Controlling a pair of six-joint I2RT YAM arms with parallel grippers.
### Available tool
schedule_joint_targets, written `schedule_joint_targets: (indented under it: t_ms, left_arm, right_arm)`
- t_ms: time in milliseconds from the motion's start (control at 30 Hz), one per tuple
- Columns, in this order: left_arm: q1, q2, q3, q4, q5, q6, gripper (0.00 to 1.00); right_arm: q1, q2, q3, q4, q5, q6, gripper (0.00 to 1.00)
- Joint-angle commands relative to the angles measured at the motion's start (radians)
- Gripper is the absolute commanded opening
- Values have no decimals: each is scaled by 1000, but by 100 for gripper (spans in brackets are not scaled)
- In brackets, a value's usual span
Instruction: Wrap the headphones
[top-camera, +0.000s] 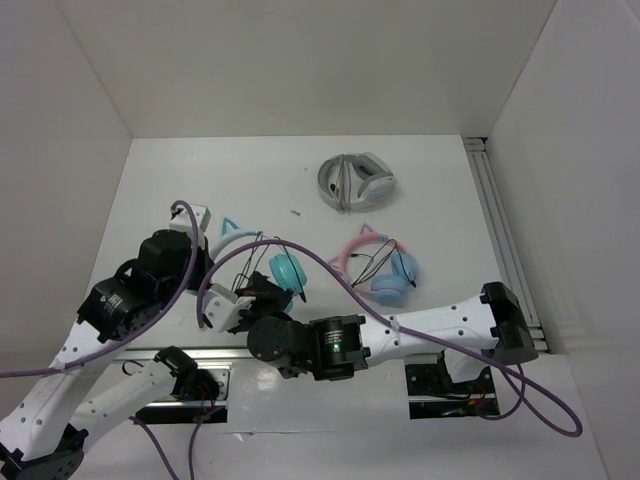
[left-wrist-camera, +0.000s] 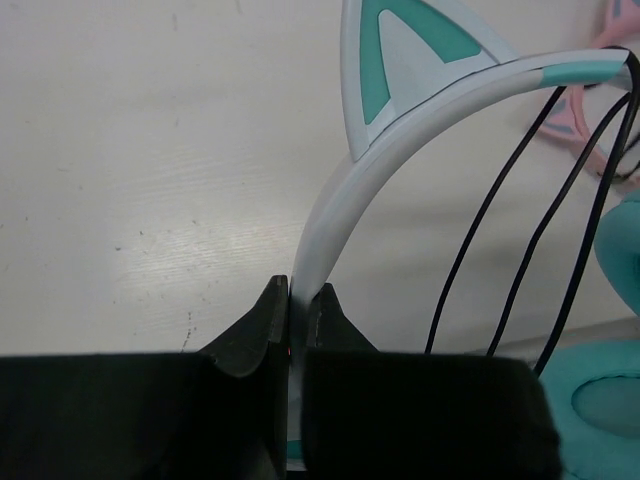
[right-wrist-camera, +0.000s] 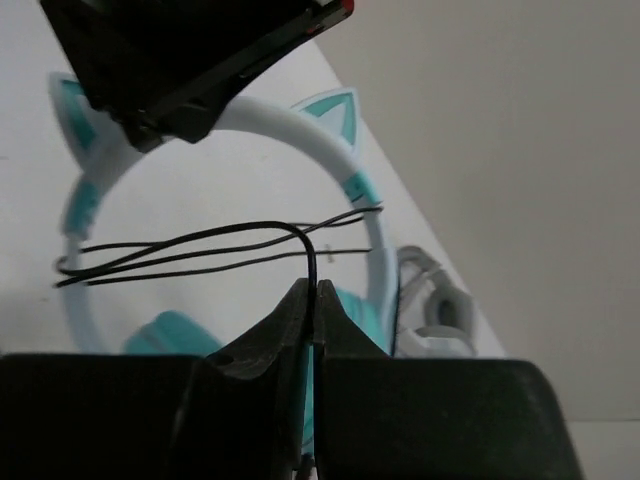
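Observation:
The teal headphones are held up above the table, left of its middle, with the pale headband and a cat ear toward the left. My left gripper is shut on the headband just below a cat ear. My right gripper is shut on the thin black cable, pinched between the fingertips. Several cable strands run across the headband's arch. A teal ear cup shows at the left wrist view's lower right.
Pink cat-ear headphones with blue cups lie just right of the teal pair, also in the left wrist view. Grey-and-white headphones lie at the back, also in the right wrist view. A small scrap lies between. White walls enclose the table; a rail runs along the right.

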Motion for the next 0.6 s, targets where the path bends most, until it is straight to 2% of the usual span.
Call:
schedule_joint_targets:
  t_ms: [0, 167, 300, 433, 567]
  left_arm:
    - [-2, -3, 33, 15, 142, 59, 0]
    - [-12, 46, 78, -36, 182, 74, 0]
    - [-12, 70, 114, -71, 203, 84, 0]
    - [-12, 70, 134, -91, 203, 93, 0]
    - [-12, 70, 159, -112, 221, 102, 0]
  right_arm:
    - [3, -3, -53, 225, 99, -275, 0]
    - [3, -13, -41, 267, 86, -408, 0]
    - [-60, -20, -51, 267, 95, -442, 0]
    - [-120, -81, -41, 112, -5, -288, 2]
    - [-143, -128, -62, 84, -48, -251, 7]
